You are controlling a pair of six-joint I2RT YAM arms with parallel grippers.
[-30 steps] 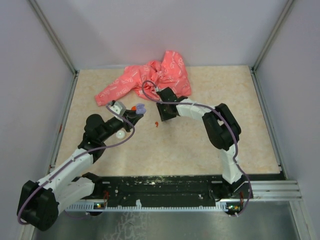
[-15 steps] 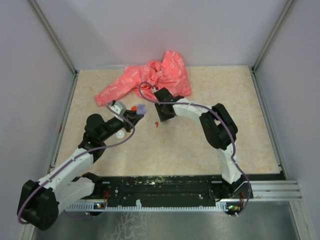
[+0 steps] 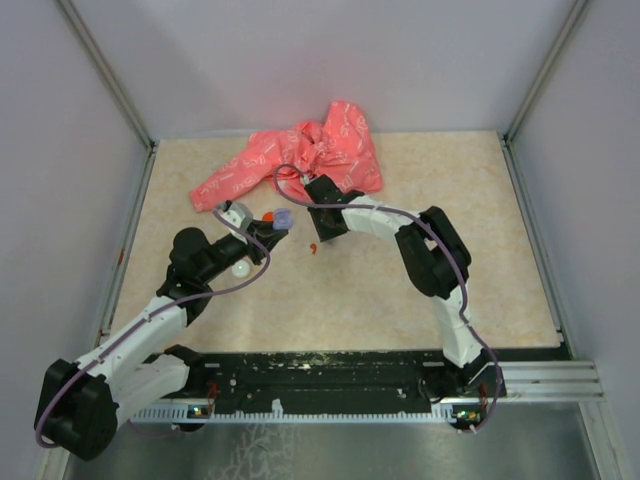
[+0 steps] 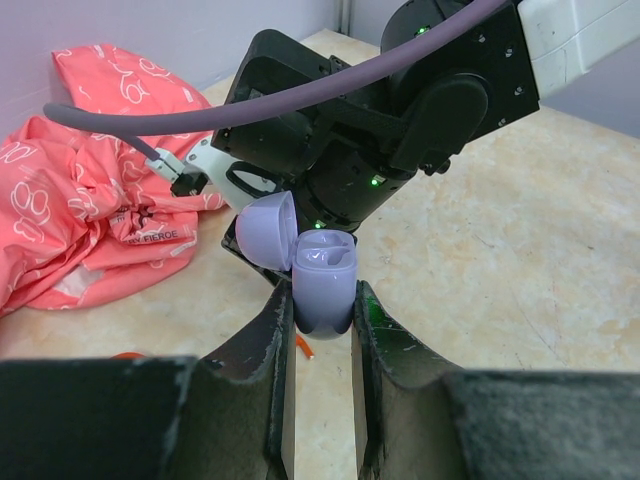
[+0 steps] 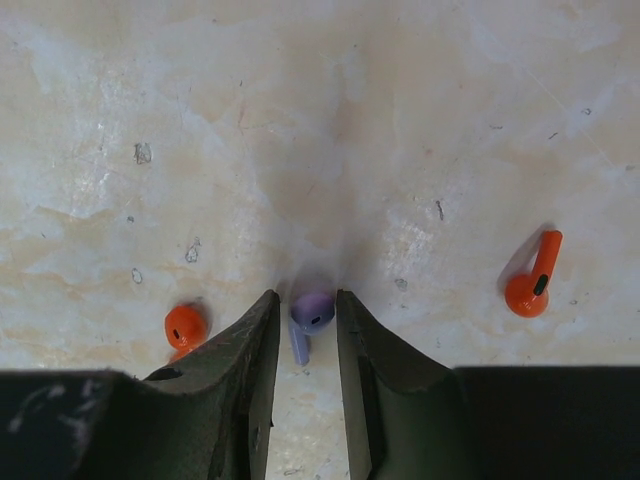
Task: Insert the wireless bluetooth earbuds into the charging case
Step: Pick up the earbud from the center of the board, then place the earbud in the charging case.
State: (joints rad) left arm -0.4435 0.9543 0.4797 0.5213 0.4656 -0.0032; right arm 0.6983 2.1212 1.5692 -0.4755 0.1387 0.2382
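Left wrist: my left gripper [image 4: 322, 300] is clamped on the charging case [image 4: 322, 278], smooth rounded lavender plastic. Its lid [image 4: 268, 228] is hinged open and the glossy well looks empty. My right gripper [image 5: 305, 305] stands narrowly apart astride a lavender earbud [image 5: 312, 312] lying on the mottled bench [image 5: 400, 120] near its middle, with orange earbuds [image 5: 530, 285] flanking. Nothing seated yet, I judge; pick and insert remain. Crumpled pink cloth [image 4: 70, 200] sits at the far edge.
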